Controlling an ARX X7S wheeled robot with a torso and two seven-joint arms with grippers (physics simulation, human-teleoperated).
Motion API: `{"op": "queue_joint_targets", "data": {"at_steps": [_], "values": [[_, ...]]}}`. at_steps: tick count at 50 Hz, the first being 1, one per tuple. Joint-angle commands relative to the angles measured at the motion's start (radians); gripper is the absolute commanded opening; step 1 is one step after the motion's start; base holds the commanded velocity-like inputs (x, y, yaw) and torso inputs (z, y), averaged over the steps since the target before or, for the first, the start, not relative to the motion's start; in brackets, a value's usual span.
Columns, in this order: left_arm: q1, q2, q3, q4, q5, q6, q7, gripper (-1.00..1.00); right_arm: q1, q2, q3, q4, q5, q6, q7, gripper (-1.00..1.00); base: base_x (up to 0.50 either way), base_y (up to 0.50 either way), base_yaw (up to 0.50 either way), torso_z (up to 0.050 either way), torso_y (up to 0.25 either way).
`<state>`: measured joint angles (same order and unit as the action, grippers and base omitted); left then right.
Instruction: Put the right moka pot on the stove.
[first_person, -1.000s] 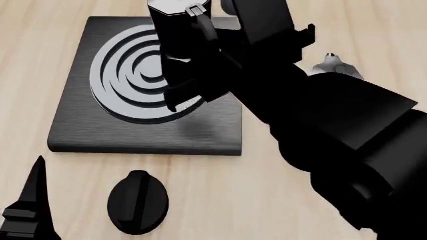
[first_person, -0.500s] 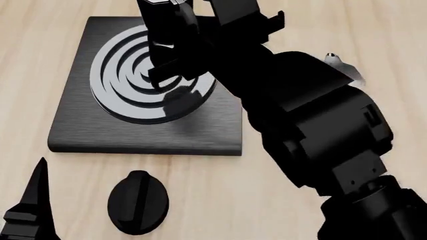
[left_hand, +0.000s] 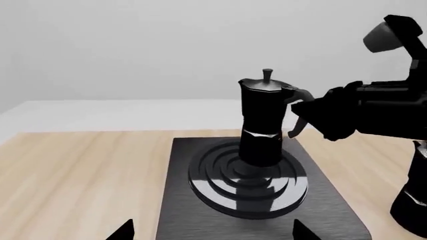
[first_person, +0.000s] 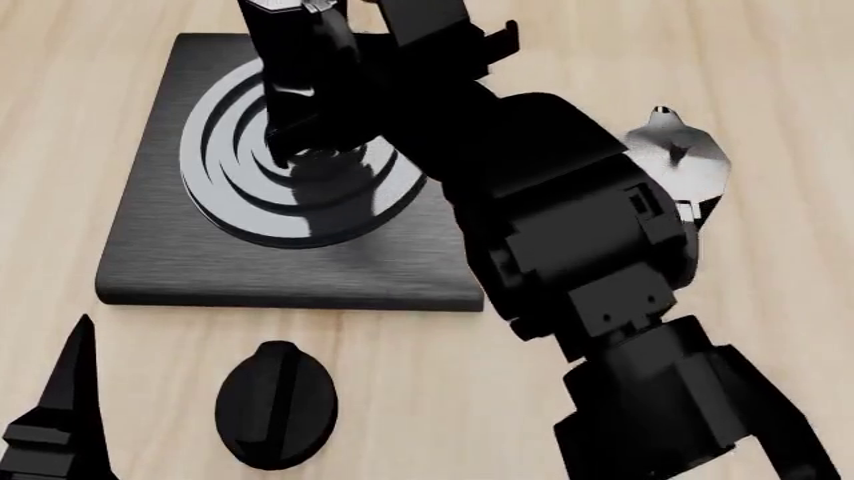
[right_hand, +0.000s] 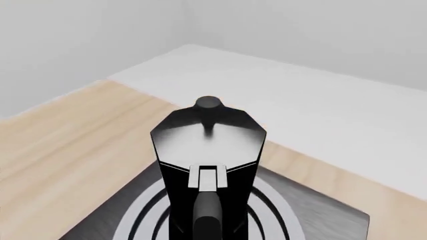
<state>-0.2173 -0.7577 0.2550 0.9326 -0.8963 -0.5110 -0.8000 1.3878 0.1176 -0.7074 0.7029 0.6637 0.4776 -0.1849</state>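
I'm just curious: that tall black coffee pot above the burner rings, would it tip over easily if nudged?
Probably, somewhat. The moka pot looks tall against its narrow base, held just above the stove's raised rings. Its glossy facets may be slippery. It looks rigid.

A small round black knob (first_person: 276, 403) is seen lying on the light wooden table (first_person: 120, 380). A second moka pot (first_person: 678, 160) stands further right, partly hidden.
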Motion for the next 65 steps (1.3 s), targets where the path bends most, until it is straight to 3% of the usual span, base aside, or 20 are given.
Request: {"op": "queue_joint_targets", "data": {"at_steps": [1, 45, 46, 65], "values": [[0.002, -0.002, 0.000, -0.004, -0.002, 0.009, 0.004, 1.00, 0.025, -0.052, 0.003, 0.108, -0.024, -0.077, -0.059, -1.00, 0.00, 0.00, 0.00, 0.000, 0.000], [-0.003, -0.014, 0.005, 0.002, -0.016, 0.015, -0.015, 1.00, 0.001, -0.078, -0.052, 0.270, -0.014, -0.139, -0.118, -1.00, 0.00, 0.00, 0.00, 0.000, 0.001], [0.001, -0.012, 0.007, 0.000, -0.008, 0.019, -0.012, 1.00, -0.003, -0.076, -0.056, 0.261, -0.015, -0.131, -0.109, 1.00, 0.00, 0.00, 0.00, 0.000, 0.000], [-0.026, -0.006, 0.029, -0.022, 0.002, -0.002, -0.017, 1.00, -0.059, 0.077, -0.047, -0.193, 0.076, 0.096, 0.041, 1.00, 0.00, 0.00, 0.00, 0.000, 0.000]]}}
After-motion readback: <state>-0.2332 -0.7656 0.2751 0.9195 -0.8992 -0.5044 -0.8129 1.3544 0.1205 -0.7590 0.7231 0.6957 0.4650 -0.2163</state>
